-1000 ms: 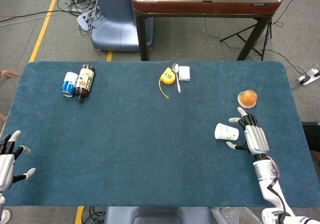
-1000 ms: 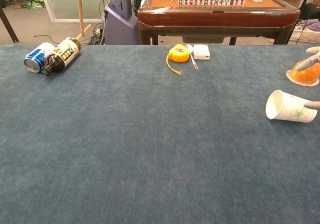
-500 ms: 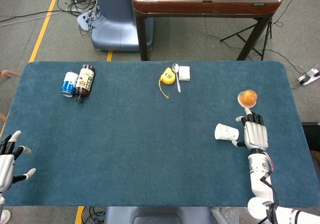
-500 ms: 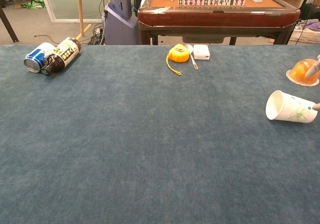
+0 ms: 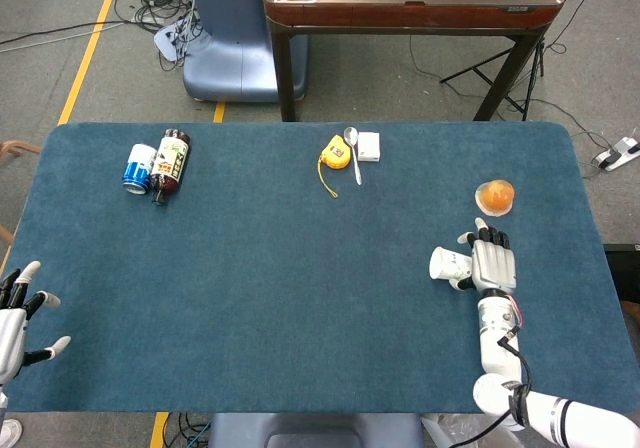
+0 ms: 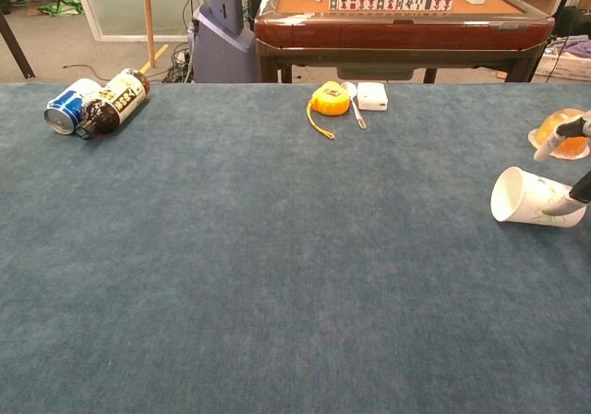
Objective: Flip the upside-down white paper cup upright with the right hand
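A white paper cup (image 6: pixel 534 198) is seen lying sideways at the right edge, touched by right-hand fingertips (image 6: pixel 560 210).

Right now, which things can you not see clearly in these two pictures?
- Right hand: the head view shows only its back over the white paper cup; the chest view's right edge cuts it, so a firm grip cannot be confirmed.
- Left hand: cut by the head view's left edge, absent from the chest view.
- Cup's closed end: hidden by the hand.
- Orange object: cut by the edge and partly behind a finger in the chest view.
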You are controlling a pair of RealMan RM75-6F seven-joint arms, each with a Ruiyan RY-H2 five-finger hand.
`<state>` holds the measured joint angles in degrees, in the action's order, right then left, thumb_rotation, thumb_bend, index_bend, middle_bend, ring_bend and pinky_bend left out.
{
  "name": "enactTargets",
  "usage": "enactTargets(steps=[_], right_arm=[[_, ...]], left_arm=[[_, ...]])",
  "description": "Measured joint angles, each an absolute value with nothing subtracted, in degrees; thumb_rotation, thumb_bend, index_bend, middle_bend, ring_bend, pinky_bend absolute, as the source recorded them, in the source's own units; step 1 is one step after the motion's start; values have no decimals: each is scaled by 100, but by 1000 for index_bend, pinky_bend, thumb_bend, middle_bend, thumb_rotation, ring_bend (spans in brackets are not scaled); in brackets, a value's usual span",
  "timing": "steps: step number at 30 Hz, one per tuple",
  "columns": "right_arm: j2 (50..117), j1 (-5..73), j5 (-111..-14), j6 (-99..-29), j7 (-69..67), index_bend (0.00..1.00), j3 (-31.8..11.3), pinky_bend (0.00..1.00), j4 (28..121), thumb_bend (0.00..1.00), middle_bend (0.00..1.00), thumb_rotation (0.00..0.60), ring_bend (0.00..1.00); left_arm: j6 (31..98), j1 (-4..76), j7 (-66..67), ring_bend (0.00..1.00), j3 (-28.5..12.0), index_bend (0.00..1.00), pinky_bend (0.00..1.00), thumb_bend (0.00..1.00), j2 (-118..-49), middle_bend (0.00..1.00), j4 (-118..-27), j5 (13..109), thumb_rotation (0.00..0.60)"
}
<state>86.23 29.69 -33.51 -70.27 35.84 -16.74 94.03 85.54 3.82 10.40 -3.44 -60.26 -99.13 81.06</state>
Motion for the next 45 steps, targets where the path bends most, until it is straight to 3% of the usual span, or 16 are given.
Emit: enactTargets(steps=[21, 34, 45], right_arm=[[8846, 3211, -3143, -6746, 3475, 321, -1548, 31, 9020, 4, 44, 600, 0], [9010, 3246, -3200, -6689, 3227, 413, -1532, 31, 8803, 186, 93, 600, 0], [8932, 3079, -3838, -6621, 2561, 469, -1467, 31, 8804, 191, 139, 600, 0]], left_arm=[[8530, 388, 1017, 39, -356, 437, 390, 31, -6013, 83, -9922, 8060, 600], [8532, 385, 989, 40, -351, 437, 390, 31, -5998, 85, -9937, 8071, 600], [8528, 387, 1002, 41, -346, 437, 390, 31, -6001, 85, -9938, 8077, 600]])
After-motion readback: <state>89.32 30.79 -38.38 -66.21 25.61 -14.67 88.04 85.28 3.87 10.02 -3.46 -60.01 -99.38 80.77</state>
